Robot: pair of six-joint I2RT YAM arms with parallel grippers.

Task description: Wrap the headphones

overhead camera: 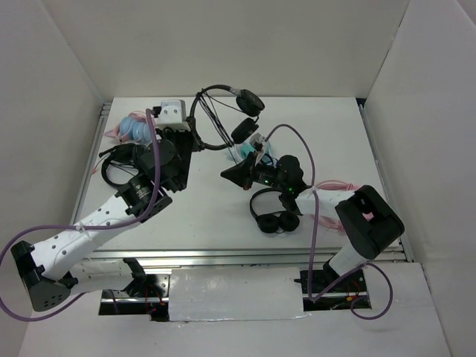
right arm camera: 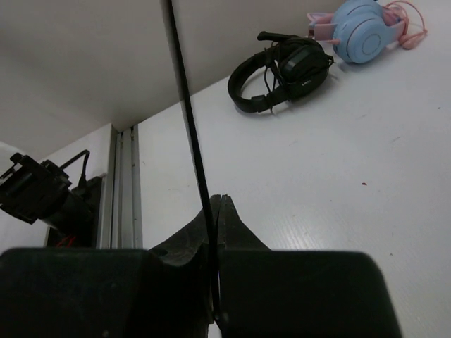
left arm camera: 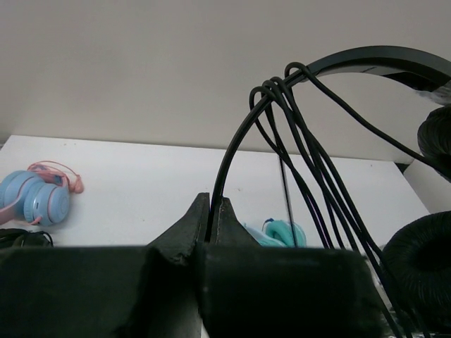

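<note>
Left wrist shows left hand [left arm camera: 211,215] gripping the headphones [left arm camera: 366,60]; right wrist shows right hand [right arm camera: 215,215] pinching their cable [right arm camera: 187,127].

Both arms are built of white tube-like links joined by chunky black joint housings. The left arm [overhead camera: 97,223], lower left in the overhead view, has small dark dots along its white link and a pale block [overhead camera: 172,111] at its wrist. The right arm [overhead camera: 331,199], lower right, has a boxy black elbow housing and a tiny green light. A purple cable [overhead camera: 152,141] trails along each arm. The left fingers [left arm camera: 184,232] and right fingers [right arm camera: 243,229] are matte black wedges on a wide black body.
</note>
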